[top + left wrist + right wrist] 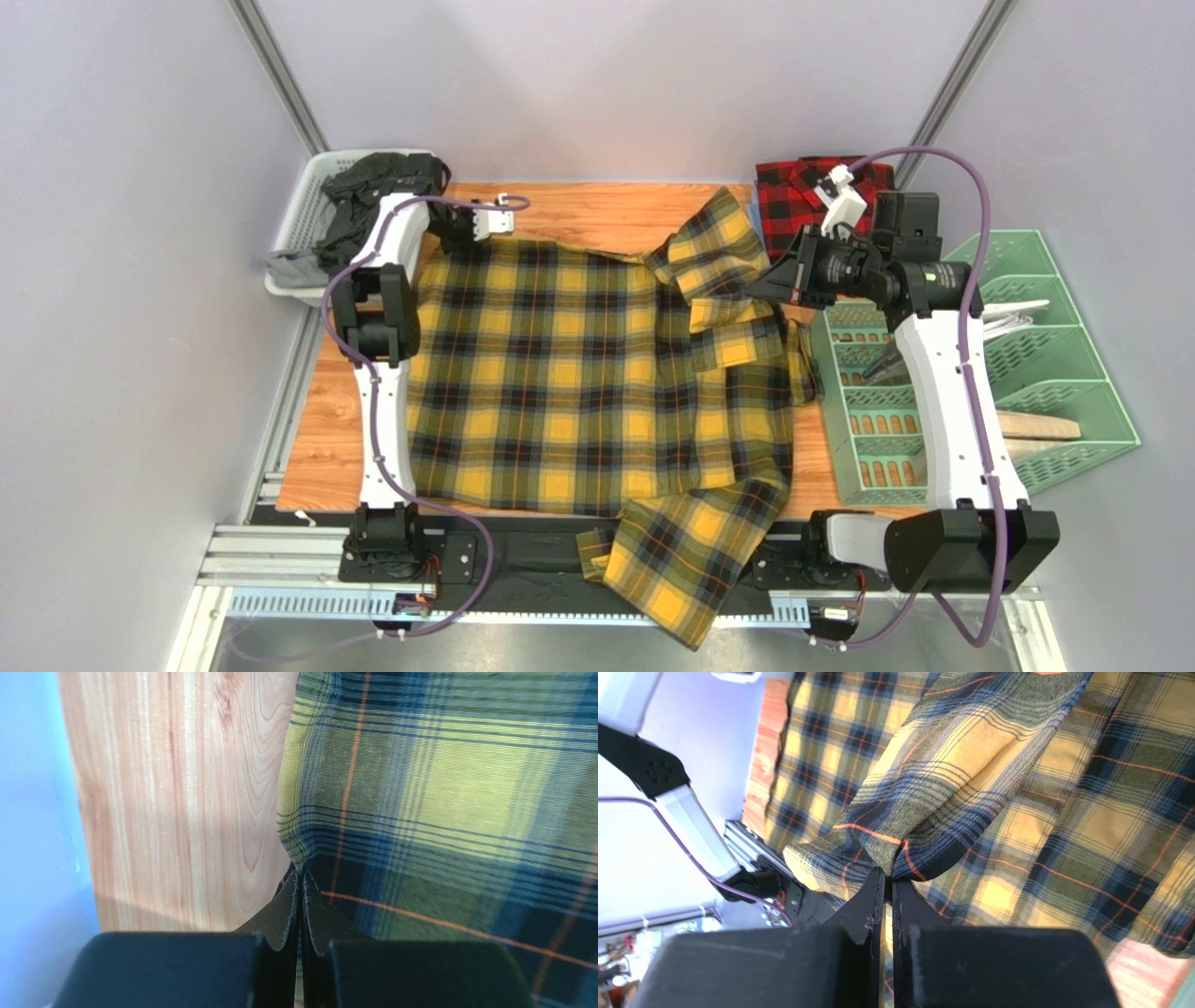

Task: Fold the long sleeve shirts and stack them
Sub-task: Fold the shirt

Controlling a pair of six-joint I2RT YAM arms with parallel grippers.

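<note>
left gripper (300, 878) and right gripper (889, 876) each pinch the yellow shirt (561, 378) tight.

Fingers (868, 906) pinching yellow plaid shirt (1032, 812), fold seemingly lifted

The right arm (937, 367) hides part of the red shirt (788, 189), both wrist views crop the yellow shirt (561, 378), and the contents of the green tray (1087, 367) are indistinct.
</note>
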